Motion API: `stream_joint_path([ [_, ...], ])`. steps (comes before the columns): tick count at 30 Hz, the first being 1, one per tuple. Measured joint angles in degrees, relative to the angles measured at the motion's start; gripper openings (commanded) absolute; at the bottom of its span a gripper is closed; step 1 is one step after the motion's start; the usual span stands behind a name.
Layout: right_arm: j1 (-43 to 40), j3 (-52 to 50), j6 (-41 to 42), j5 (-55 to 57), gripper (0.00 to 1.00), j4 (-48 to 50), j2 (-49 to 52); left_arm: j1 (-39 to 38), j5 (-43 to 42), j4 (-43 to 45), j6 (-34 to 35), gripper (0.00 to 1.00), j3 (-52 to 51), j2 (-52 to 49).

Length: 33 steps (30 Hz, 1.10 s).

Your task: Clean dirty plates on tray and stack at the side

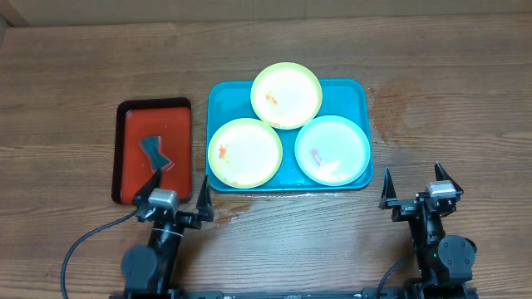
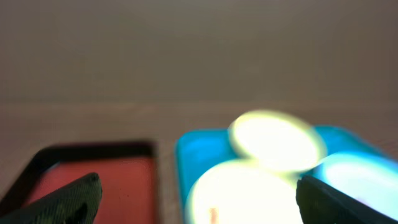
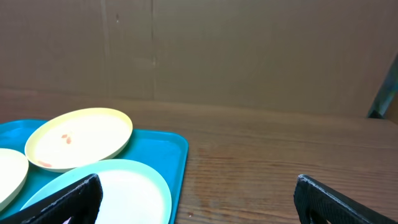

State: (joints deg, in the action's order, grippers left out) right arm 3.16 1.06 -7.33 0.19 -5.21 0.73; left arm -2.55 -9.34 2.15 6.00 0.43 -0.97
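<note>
Three smeared plates lie in the teal tray mid-worktop, the rear one overlapping the front two, while the left claw and right claw sit nearer the front edge, both spread wide and empty.

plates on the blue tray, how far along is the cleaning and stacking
Done: nothing yet. All three plates, two yellow-green and one mint, sit on the tray with red-orange smears, and none is stacked at the side. In hand: nothing; the left gripper and right gripper are open and empty. Left: wipe every plate, perhaps with the grey cloth on the red tray, then stack them.
</note>
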Motion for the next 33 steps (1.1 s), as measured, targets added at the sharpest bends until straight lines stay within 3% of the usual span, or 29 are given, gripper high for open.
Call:
stream_joint_path([
  [5,0.00,0.00,0.02,0.00,1.00,0.02,0.00,-0.11,-9.33,26.88,3.48,1.00,0.26,0.17],
  [7,0.00,0.00,0.02,0.02,1.00,0.02,0.00,-0.11,-9.53,30.71,4.13,1.00,1.14,0.28],
  [9,0.00,0.00,0.02,0.02,1.00,0.02,0.00,-0.11,-8.50,29.09,4.46,1.00,3.21,0.22],
  [14,0.00,0.00,0.02,0.00,1.00,0.02,0.00,-0.11,-6.40,15.13,1.88,1.00,18.71,-7.26],
  [20,0.00,0.00,0.04,0.00,1.00,0.02,0.00,-0.11,-6.99,-20.96,-3.13,1.00,48.59,-32.06],
  [25,0.00,0.00,0.00,0.00,1.00,0.04,0.00,-0.11,-7.61,-40.04,-6.32,1.00,66.62,-53.24],
  [30,0.00,0.00,0.02,0.00,1.00,0.07,0.00,-0.11,-4.90,-61.77,-8.24,1.00,84.98,-69.02],
  [33,0.00,0.00,0.04,0.02,1.00,0.04,0.00,-0.11,-3.56,-70.36,-8.79,1.00,94.47,-77.40],
])
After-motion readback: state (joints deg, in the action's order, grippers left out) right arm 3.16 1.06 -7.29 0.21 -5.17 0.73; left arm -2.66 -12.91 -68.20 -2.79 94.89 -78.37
